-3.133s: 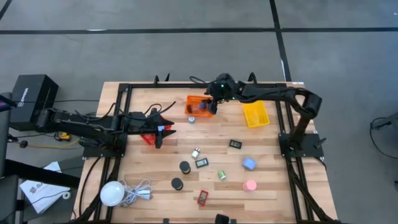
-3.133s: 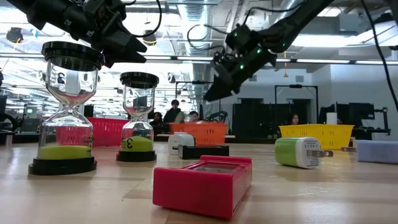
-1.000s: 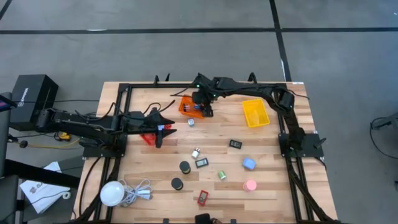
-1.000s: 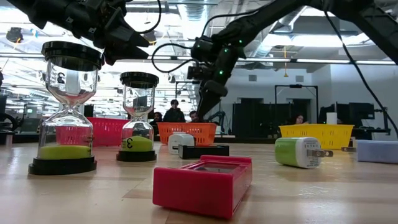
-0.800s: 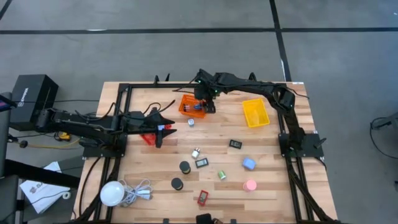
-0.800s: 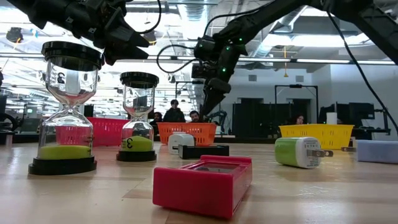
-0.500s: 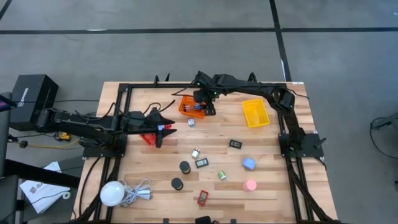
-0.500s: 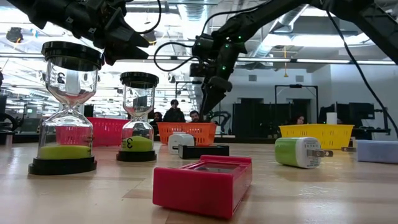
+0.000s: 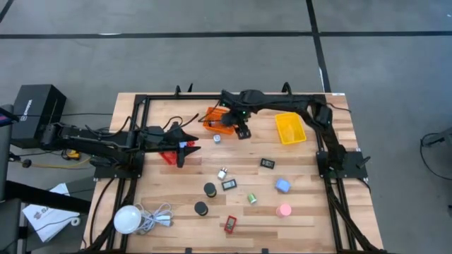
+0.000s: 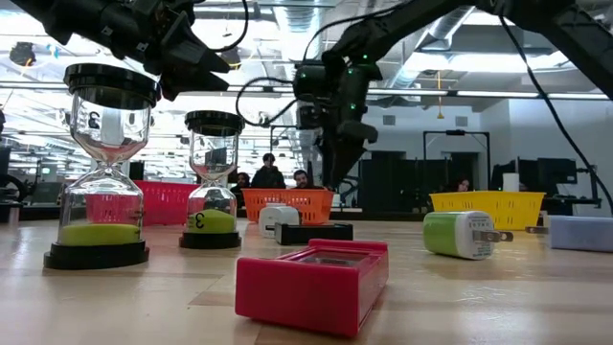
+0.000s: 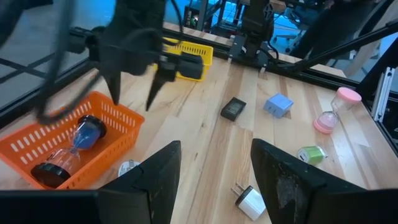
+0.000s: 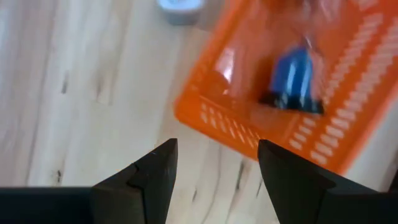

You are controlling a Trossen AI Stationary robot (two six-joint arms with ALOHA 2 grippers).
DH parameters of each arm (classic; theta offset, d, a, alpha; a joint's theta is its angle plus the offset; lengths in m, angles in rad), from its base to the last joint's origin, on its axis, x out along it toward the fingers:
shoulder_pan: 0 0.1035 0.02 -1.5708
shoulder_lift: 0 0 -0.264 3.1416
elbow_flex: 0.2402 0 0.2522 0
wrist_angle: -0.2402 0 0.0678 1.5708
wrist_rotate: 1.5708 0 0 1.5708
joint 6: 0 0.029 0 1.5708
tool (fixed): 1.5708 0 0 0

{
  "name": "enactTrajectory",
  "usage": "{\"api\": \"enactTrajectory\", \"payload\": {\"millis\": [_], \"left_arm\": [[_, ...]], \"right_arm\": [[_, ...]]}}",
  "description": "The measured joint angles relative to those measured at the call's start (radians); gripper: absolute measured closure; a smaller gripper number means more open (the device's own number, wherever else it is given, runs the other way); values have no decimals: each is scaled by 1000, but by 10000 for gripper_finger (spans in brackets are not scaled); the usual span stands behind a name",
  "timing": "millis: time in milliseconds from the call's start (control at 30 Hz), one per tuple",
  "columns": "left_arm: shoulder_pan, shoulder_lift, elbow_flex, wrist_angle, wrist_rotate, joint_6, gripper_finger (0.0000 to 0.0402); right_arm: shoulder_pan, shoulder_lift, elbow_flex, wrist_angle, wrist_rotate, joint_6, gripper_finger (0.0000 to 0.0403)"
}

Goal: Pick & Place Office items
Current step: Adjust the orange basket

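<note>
Since a moment ago the right gripper (image 9: pixel 242 132) has swung from over the orange basket (image 9: pixel 216 121) to just past its side, above bare table (image 9: pixel 311 212). Its two fingers are apart and hold nothing. The orange basket sits near the far edge of the table, and a blue sand timer (image 11: pixel 89 131) lies inside it. The left gripper (image 9: pixel 185 147) hangs over the left side of the table by the red basket (image 9: pixel 168 156), with its fingers apart and empty too.

Most office items lie loose on the table. Two black-topped sand timers (image 9: pixel 210 190) stand near the middle, toward the near edge. A red box (image 9: pixel 230 224) lies by the near edge. A pink sand timer (image 9: pixel 284 210) and a blue block (image 9: pixel 282 186) are toward the right side. A green plug (image 9: pixel 251 199) lies between the black timers and the pink one. The yellow basket (image 9: pixel 290 128) sits near the far right corner.
</note>
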Motion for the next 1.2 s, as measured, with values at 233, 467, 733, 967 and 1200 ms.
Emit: {"api": "enactTrajectory", "payload": {"millis": [233,467,733,967,1200], "left_arm": [[0,0,0,0,0,0,211],[0,0,0,0,0,0,211],[0,0,0,0,0,0,211],[0,0,0,0,0,0,211],[0,0,0,0,0,0,211]], "right_arm": [[46,11,2,0,3,-106,188],[49,44,-1,9,3,-108,190],[52,51,0,16,0,-84,259],[51,63,1,-42,0,-24,325],[57,63,1,-116,0,49,348]]}}
